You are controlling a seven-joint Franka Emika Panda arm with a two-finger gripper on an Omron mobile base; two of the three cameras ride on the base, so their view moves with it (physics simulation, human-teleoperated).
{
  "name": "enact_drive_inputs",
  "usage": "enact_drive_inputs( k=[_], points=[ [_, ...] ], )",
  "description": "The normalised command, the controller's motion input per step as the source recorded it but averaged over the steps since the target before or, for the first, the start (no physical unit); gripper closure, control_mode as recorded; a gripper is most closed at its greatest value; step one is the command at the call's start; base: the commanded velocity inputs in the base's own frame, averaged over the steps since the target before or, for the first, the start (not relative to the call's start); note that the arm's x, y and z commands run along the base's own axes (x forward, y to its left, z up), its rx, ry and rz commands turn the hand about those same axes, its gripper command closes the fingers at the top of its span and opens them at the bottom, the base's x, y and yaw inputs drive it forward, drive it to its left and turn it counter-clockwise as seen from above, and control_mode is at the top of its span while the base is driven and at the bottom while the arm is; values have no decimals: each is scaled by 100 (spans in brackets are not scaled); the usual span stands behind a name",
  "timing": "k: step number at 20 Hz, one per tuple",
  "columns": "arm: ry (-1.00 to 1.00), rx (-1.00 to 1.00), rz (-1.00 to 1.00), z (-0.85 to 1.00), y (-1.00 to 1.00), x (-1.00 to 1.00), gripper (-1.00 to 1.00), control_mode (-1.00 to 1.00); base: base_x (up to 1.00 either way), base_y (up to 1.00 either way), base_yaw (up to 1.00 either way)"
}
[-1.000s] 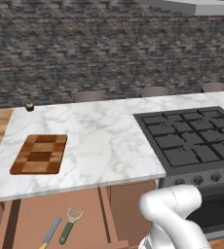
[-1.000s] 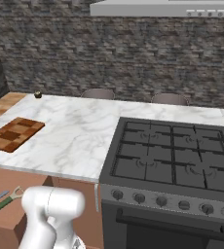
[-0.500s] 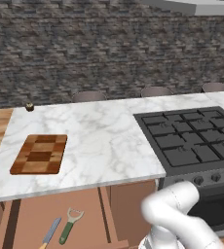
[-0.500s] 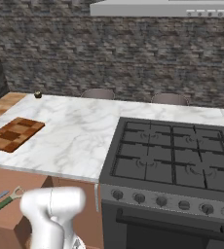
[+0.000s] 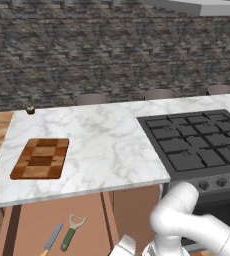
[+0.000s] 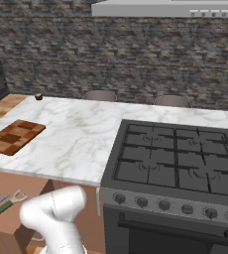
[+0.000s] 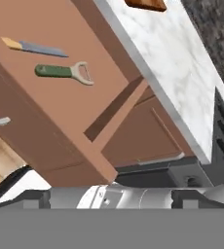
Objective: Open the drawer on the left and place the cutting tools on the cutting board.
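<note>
the drawer on the left stands pulled out under the marble worktop, its flat floor bare but for the two cutting tools. the peeler and the knife lie side by side near the drawer's middle, close but apart, the knife to the left. both run near-to-far with a slight lean to the right: the peeler's pale head and the knife's blade point far, toward the worktop edge, and the handles point near. the tool, low at the drawer's right front, has its fingers spread wide and grips nothing. the tools lie to its left and a little beyond. the cutting board waits on the worktop, up and beyond the drawer.
</note>
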Motion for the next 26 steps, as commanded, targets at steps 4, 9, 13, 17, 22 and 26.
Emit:
enact_drive_inputs(
  k=[4, 9, 13, 17, 22, 26],
  points=[
    [39, 23, 0, 37, -45, 82, -100, -100, 0, 0, 0],
    [41, 14, 0, 23, -16, 79, -100, -100, 0, 0, 0],
    [44, 14, -7, 14, 3, 91, -100, -100, 0, 0, 0],
    [31, 13, -13, 2, 16, 84, -100, -100, 0, 0, 0],
    [21, 17, -14, 0, 23, 73, -100, -100, 0, 0, 0],
    [13, 5, -21, -11, 72, 71, -100, -100, 0, 0, 0]
  ],
)
